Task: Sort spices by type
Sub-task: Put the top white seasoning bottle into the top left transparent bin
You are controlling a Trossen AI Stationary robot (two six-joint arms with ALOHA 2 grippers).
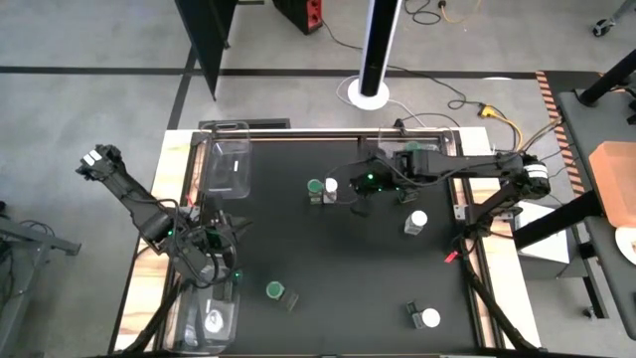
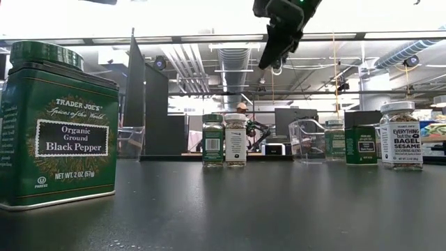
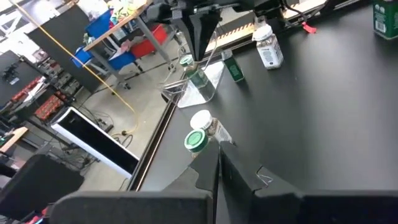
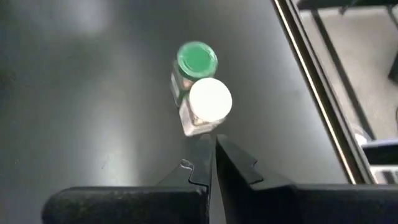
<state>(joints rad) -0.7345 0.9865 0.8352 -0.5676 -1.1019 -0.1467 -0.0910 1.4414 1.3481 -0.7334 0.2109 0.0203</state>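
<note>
Black tabletop bears a light, rigid white-lidded glass spice jar, best gripped across its body, beside the closed, empty right end effector.

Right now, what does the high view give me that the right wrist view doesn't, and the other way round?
Only the high view shows the whole black table: the left end effector by the near-left clear tray, the far clear tray, and scattered spices, such as a green-lidded jar and a white-lidded jar.

Only the right wrist view shows the right end effector shut, its tips just short of the white-lidded jar.

Both show the green-lidded jar and that white-lidded one standing touching.
</note>
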